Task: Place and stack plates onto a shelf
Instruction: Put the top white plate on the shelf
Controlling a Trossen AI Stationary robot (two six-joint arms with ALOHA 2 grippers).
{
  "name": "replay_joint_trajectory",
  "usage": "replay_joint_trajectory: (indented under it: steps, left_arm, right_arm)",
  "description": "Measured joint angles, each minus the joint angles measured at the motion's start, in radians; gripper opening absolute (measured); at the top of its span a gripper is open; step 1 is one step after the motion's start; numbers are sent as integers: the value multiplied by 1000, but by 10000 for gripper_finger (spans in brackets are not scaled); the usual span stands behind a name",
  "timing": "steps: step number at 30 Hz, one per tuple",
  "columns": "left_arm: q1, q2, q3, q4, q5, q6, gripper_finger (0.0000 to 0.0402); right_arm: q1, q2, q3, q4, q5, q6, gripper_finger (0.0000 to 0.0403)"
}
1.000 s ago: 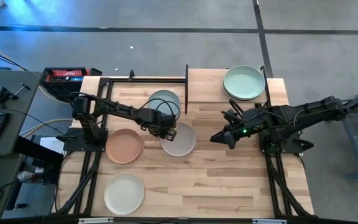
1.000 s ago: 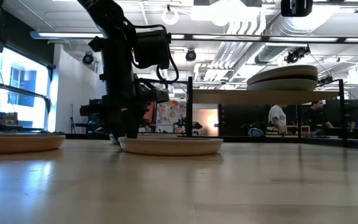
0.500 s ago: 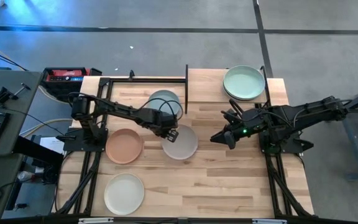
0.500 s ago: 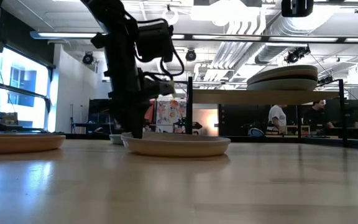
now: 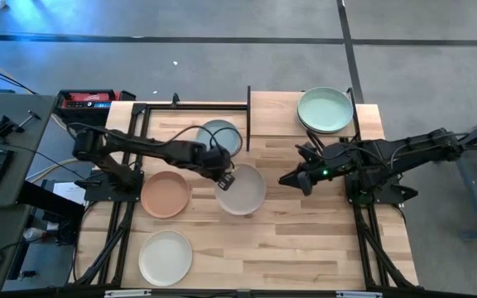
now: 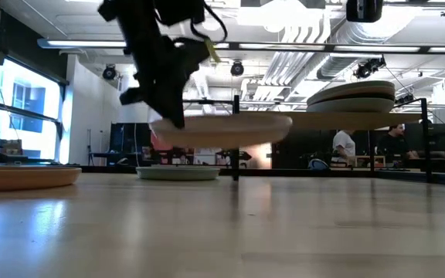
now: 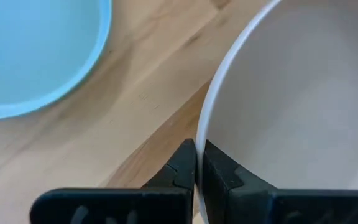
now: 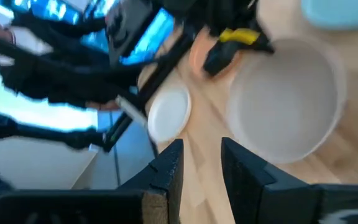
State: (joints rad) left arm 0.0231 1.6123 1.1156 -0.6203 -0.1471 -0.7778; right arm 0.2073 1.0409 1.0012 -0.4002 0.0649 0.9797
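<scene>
My left gripper (image 5: 227,176) is shut on a beige-grey plate (image 5: 243,190), which hangs above the table's middle. In the low view the plate (image 6: 222,129) floats at about the height of the shelf board (image 6: 338,120). A light blue plate (image 5: 220,135) lies flat on the table behind it. A terracotta plate (image 5: 166,194) and a cream plate (image 5: 166,257) lie at the left. On the shelf (image 5: 276,112) a mint green plate (image 5: 325,109) tops a small stack (image 6: 351,96). My right gripper (image 5: 291,180) hovers open, right of the held plate, holding nothing. My left gripper pinches the beige-grey plate's rim (image 7: 201,127) on its far left side. One finger (image 7: 180,167) is outside the rim and the other (image 7: 219,169) is inside the dish. The fingers slant down from the table's left. The plate is lifted clear and about level.
The shelf's thin black posts (image 5: 248,116) stand just beyond the held plate, at the shelf's left end. Bare table lies near the front edge (image 5: 305,248). People show in the room far behind the table (image 6: 344,147).
My left gripper, at the beige-grey plate's rim, has risen and rolled a little. The plate first slid slightly toward the table's right edge, then came up off the table and now hangs clear of it at about shelf height.
</scene>
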Motion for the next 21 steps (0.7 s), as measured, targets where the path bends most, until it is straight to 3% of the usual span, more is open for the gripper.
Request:
replay_joint_trajectory:
  steps: [6, 11, 16, 21]
  left_arm:
    - [0, -117, 0, -14, 0, 74, 1]
    - [0, -217, 0, -33, -26, 141, 1]
    - [11, -297, 0, -46, -78, 201, 1]
    - [42, -338, 0, -36, -143, 263, 1]
  right_arm:
    - [0, 1, 0, 136, 144, -118, 122]
    - [-9, 1, 0, 292, 312, -307, 147]
    - [-68, 1, 0, 484, 320, -485, 146]
    - [-151, 1, 0, 508, 319, -535, 138]
